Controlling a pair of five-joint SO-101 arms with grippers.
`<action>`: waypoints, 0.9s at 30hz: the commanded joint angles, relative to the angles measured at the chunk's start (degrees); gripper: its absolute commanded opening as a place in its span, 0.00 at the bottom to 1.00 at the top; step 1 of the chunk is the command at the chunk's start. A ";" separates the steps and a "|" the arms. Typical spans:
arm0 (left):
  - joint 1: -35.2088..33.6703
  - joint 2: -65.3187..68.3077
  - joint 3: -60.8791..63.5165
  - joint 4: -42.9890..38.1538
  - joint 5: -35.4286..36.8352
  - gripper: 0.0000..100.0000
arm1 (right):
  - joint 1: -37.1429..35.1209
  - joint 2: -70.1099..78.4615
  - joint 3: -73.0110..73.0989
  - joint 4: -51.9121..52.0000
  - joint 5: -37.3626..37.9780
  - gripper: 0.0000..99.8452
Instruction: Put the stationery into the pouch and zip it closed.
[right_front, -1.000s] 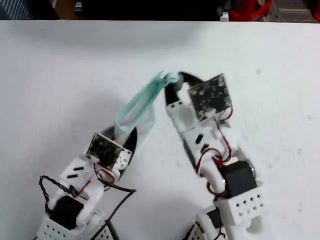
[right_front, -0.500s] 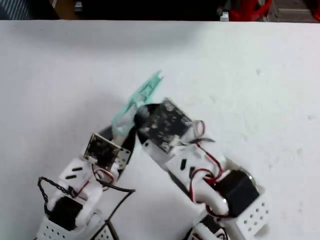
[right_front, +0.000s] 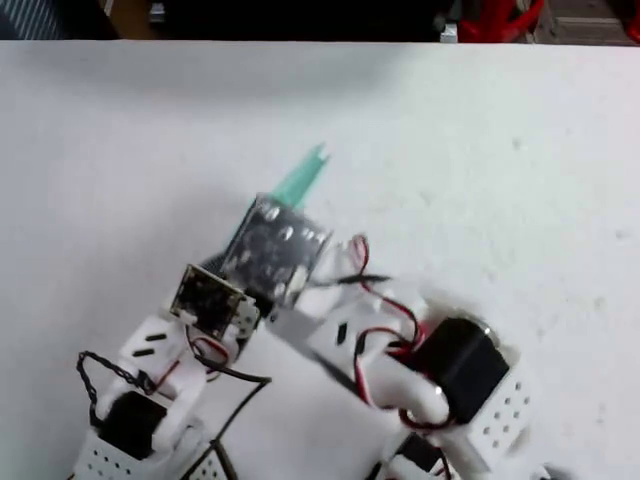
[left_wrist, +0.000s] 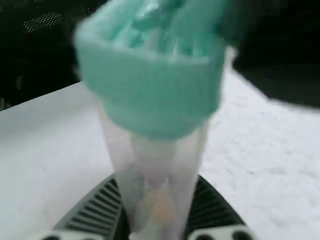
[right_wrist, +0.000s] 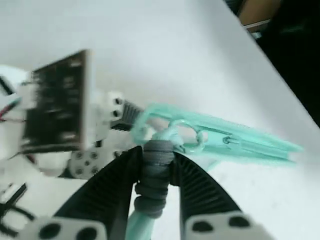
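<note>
Swept back along the zip, the right gripper (right_wrist: 155, 155) had run from the pouch's far tip to just beside the left gripper (left_wrist: 159, 200); its jaws were clenched on the grey zip pull (right_wrist: 152, 192); the left jaws pinched the near end of the teal pouch (right_front: 303, 178), which slanted away over the table; zipping looked nearly finished, so the next move was likely a last tug, then release; beyond lay the white table (right_front: 520, 150); farther back, a dark room with something red (right_front: 495, 18).
</note>
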 joint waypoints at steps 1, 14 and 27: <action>0.31 -0.66 -0.53 -1.76 -0.70 0.02 | -5.85 0.48 -1.49 3.30 2.99 0.02; 0.31 -0.66 -0.53 -1.76 -0.70 0.02 | -12.97 4.53 -13.71 13.76 4.84 0.02; 0.31 -0.66 -0.53 -1.76 -0.70 0.02 | -13.23 5.85 -14.86 14.37 4.92 0.02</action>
